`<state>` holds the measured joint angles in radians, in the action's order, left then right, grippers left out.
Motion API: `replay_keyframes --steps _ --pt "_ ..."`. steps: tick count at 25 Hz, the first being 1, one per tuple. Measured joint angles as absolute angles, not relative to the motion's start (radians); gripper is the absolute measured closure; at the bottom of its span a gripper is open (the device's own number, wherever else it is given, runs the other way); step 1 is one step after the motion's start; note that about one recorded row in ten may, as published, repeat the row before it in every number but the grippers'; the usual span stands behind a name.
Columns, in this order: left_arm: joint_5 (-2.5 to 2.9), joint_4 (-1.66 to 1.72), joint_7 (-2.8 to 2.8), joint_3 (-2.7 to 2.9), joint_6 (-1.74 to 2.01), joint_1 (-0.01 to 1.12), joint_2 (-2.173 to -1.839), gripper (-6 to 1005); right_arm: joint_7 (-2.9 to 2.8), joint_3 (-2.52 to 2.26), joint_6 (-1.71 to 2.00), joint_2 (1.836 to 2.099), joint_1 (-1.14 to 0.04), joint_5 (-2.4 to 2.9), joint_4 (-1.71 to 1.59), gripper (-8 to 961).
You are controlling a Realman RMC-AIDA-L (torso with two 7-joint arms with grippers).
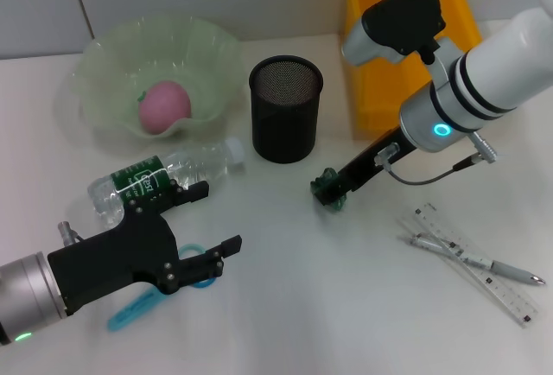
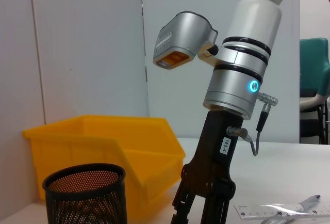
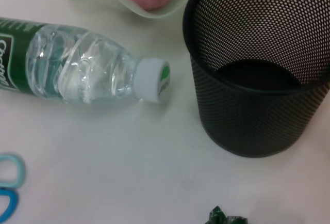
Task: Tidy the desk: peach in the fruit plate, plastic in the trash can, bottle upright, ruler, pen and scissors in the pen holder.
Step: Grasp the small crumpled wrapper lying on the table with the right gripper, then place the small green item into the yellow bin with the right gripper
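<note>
A pink peach [image 1: 164,105] lies in the pale green fruit plate [image 1: 112,55]. The clear bottle [image 1: 164,176] with a green label lies on its side in front of the plate, its white cap [image 3: 152,79] pointing at the black mesh pen holder [image 1: 285,109]. My right gripper [image 1: 331,189] is down at the table, open at a crumpled green plastic [image 1: 333,195]. The yellow trash can [image 1: 406,38] stands behind that arm. A clear ruler [image 1: 475,263] and a pen [image 1: 471,257] lie crossed at the right. My left gripper [image 1: 220,219] hangs open over the blue scissors [image 1: 143,304].
The right arm's forearm and wrist camera [image 1: 406,16] hang in front of the yellow bin. A wall rises right behind the plate and the bin. The bottle lies close to the left gripper's upper finger.
</note>
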<state>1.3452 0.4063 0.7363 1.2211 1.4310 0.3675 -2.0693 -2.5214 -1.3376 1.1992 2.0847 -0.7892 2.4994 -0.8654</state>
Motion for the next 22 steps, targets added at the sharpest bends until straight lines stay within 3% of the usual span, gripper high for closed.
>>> replay_keyframes --steps 10,15,22 --pt "1.346 0.407 0.736 1.225 1.431 0.368 -2.069 183 -2.519 -1.338 1.182 2.085 -0.794 2.486 -0.834 167" --pt "1.346 0.408 0.735 1.23 1.431 0.368 -2.068 183 -2.515 -1.338 1.171 2.085 -0.8 2.485 -0.815 374" --pt "1.347 0.41 0.735 1.232 1.431 0.368 -2.068 183 -2.514 -1.338 1.17 2.085 -0.797 2.485 -0.815 494"
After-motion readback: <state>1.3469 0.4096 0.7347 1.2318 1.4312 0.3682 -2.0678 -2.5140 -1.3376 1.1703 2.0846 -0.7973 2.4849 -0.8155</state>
